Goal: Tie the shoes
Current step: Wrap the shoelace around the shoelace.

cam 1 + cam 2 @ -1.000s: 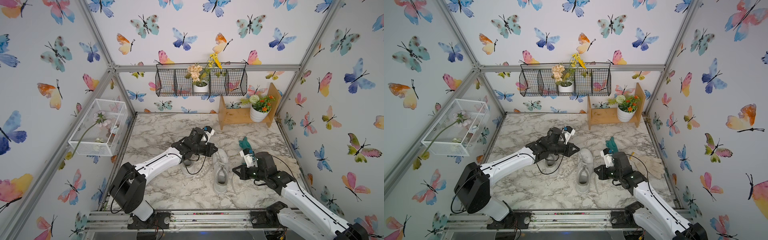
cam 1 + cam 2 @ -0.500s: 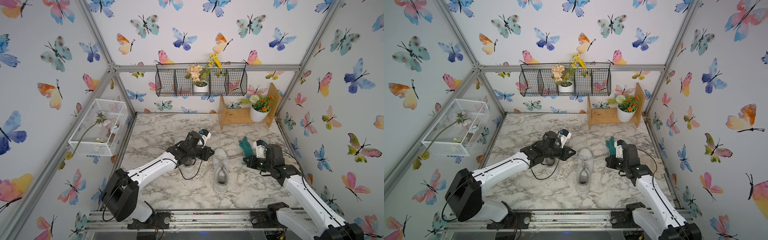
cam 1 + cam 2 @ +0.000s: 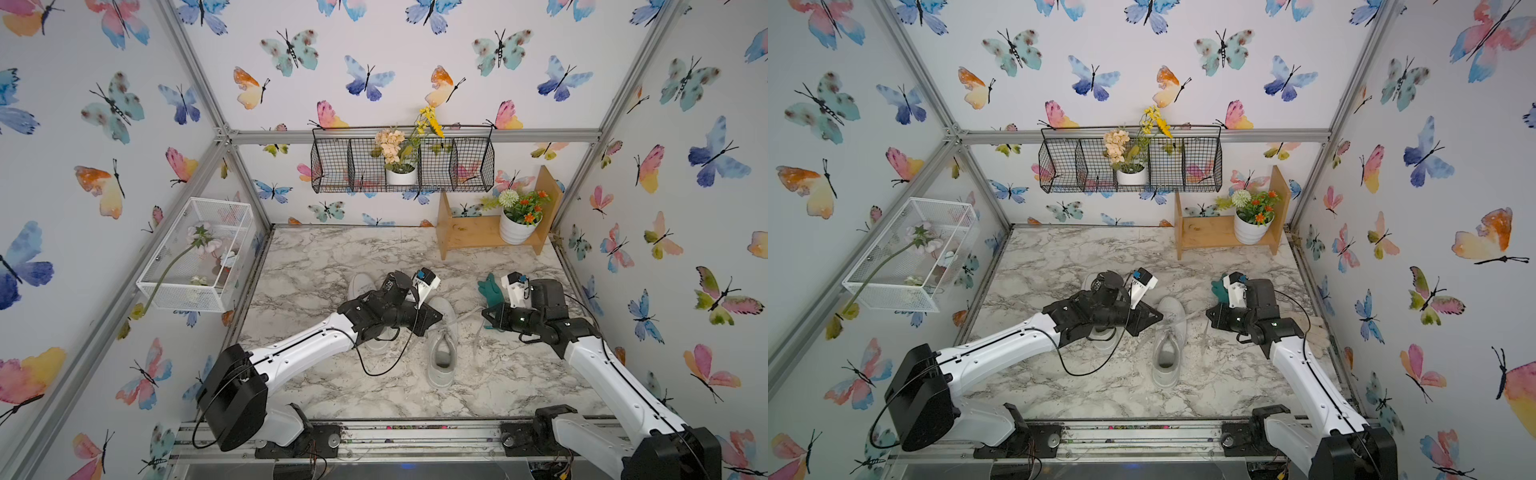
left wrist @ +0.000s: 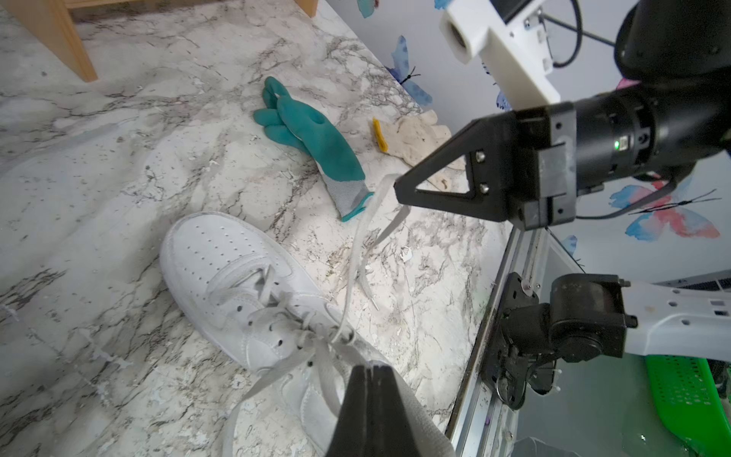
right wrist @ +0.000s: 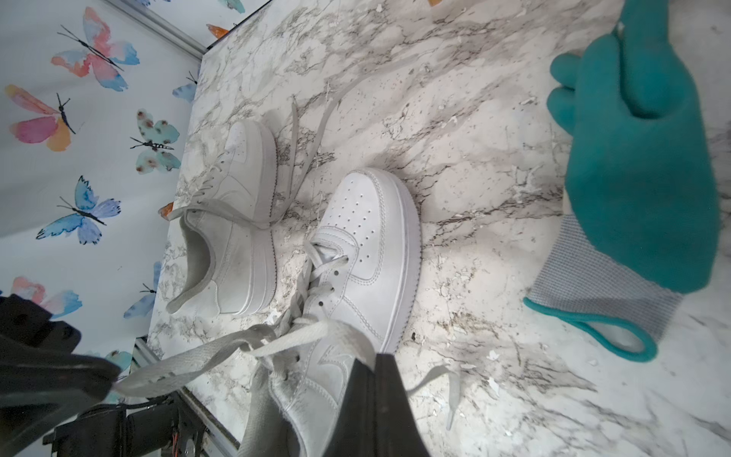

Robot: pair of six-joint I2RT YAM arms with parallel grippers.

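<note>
Mostly the far shoe [image 3: 360, 286] is hiding beneath the left arm [image 3: 307, 345] in both top views, only its toe showing. Well beyond both pincers, a black wire basket [image 3: 473, 166] is holding a potted bouquet [image 3: 390, 145] and a white mesh box [image 3: 183, 297] is cradling a pink flower [image 3: 203, 239]. Between the pincers the near shoe [image 3: 442, 357] is sitting. The left gripper [image 4: 372, 374] is clamping one lace strand [image 4: 342, 353]; the right gripper [image 4: 397, 186] is pinching the other lace strand [image 4: 370, 205].

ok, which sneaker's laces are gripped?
The sneaker in the open: left gripper and right gripper each pinch its laces. The other sneaker lies under the left arm.
</note>
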